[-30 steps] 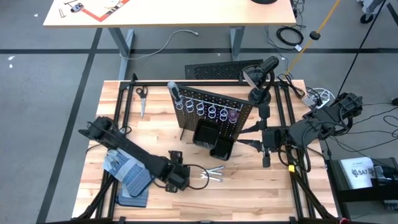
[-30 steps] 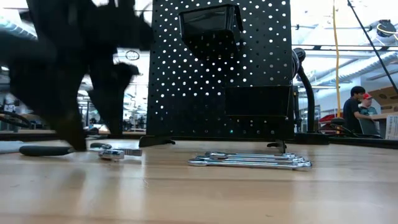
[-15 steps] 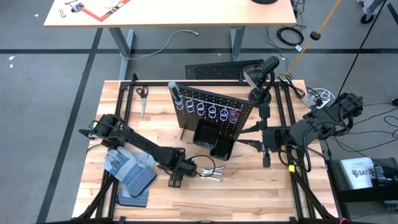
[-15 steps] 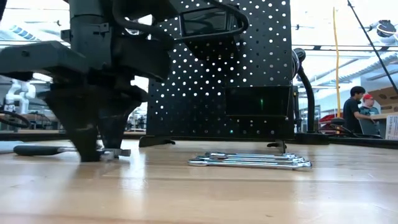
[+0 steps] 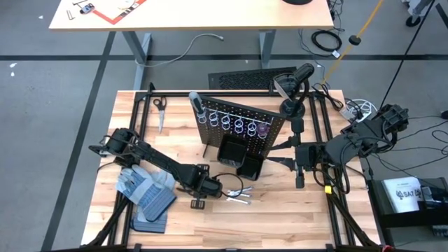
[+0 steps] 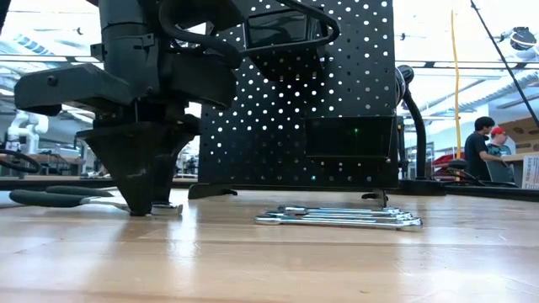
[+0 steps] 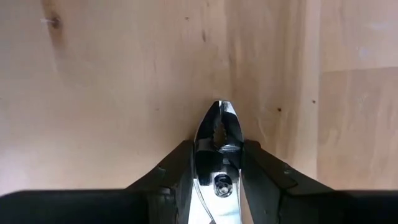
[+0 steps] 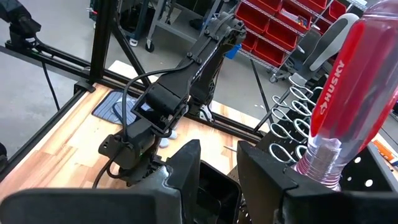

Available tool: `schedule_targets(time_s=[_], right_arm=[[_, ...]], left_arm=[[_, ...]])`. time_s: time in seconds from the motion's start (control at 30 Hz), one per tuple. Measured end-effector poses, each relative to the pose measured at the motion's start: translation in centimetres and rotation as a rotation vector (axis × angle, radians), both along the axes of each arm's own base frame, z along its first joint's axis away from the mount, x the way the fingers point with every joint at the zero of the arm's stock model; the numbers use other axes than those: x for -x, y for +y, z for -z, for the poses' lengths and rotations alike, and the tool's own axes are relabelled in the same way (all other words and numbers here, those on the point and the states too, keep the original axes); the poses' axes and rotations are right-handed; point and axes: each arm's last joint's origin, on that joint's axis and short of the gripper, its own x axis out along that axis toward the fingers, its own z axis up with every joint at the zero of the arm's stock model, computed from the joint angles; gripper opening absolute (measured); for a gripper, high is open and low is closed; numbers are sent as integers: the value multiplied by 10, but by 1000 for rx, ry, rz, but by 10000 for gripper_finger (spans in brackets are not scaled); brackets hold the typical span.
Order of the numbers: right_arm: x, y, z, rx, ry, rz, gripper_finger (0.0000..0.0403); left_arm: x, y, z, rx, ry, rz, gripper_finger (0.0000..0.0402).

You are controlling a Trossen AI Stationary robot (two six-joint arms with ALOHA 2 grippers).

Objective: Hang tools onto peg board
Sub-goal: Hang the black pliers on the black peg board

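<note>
— How many tools, and where does each sit against the peg board (image 5: 241, 124)?

— Two screwdrivers are on it. The red-handled screwdriver (image 8: 348, 81) stands in a ring at the board's right end. The grey-handled screwdriver (image 5: 198, 106) stands at its left top corner. One pair of pliers (image 7: 219, 130) lies on the table on the board's bin side, off the left half. The wrenches (image 6: 337, 217) lie in one bundle on the same side, just in front of the bins (image 5: 238, 157). I see at least three of them but cannot fix the number.

— The two arms?

— The left gripper (image 5: 213, 187) is down on the table on the bin side, next to the wrenches. Its two fingers are clenched on the silver head of the pliers, one on each flank. The black handles rest flat on the wood. The right gripper (image 8: 219, 149) hangs just off the board's right end, level with the bins. Its fingers stand apart, grasping nothing, and the red screwdriver is close beside them.

— Anything else?

— Two bins on the board, and one row of silver rings (image 5: 238, 126), too small to count. Blue-grey gloves (image 5: 143, 192) lie well off the board's left end. One pair of scissors (image 5: 159, 112) lies beyond that same end. Two people (image 6: 484, 147) stand in the room behind.
</note>
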Motion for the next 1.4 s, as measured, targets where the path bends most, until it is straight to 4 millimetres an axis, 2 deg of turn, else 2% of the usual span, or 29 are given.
schedule_targets(time_s=[0.27,0.33,0.37,0.43,0.57,0.93,1.4], right_arm=[[0,0,0,-1,-1,0,100],[0,0,0,-1,-1,0,100],[0,0,0,-1,-1,0,100],[0,0,0,0,0,0,100],[0,0,0,3,0,0,100],[0,0,0,5,-4,-1,100],[0,0,0,8,-4,-2,100]], left_arm=[[-2,0,-21,-31,-82,-9,108],[-2,-2,-31,-27,-123,-8,32],[-2,-3,-35,-25,-139,-7,14],[2,-4,-41,-22,-146,2,4],[6,-7,-61,6,-215,11,3],[15,-9,-96,1,-359,8,3],[40,-8,-167,34,-680,84,3]])
